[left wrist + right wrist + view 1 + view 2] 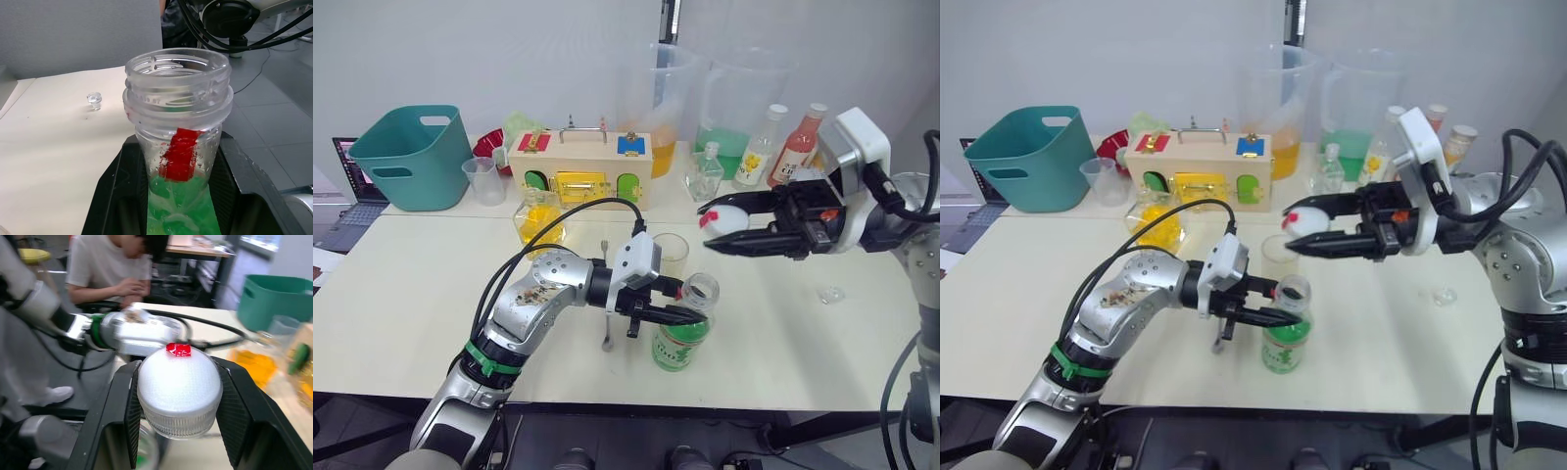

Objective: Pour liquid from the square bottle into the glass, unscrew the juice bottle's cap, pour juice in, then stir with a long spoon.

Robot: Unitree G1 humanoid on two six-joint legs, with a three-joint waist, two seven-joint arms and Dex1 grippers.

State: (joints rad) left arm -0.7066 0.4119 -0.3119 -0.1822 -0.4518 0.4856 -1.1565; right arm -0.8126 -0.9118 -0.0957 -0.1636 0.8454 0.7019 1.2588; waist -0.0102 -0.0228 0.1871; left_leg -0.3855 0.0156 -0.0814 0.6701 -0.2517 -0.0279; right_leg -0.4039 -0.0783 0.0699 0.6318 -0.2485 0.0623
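While left fingers [674,311] clamp the juice bottle [682,328], cap [724,217] hangs above.

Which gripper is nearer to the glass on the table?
Left. The left gripper holds the juice bottle just in front of the glass. The right gripper, shut on the cap, hangs above the table, beside the glass.

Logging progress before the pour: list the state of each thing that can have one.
Juice bottle: upright on the table, uncapped, part full of green juice.
Cap: off the bottle, held above the table.
Left gripper: shut on the juice bottle's neck.
Right gripper: shut on the cap.
Glass: upright behind the juice bottle.
Spoon: lying on the table.
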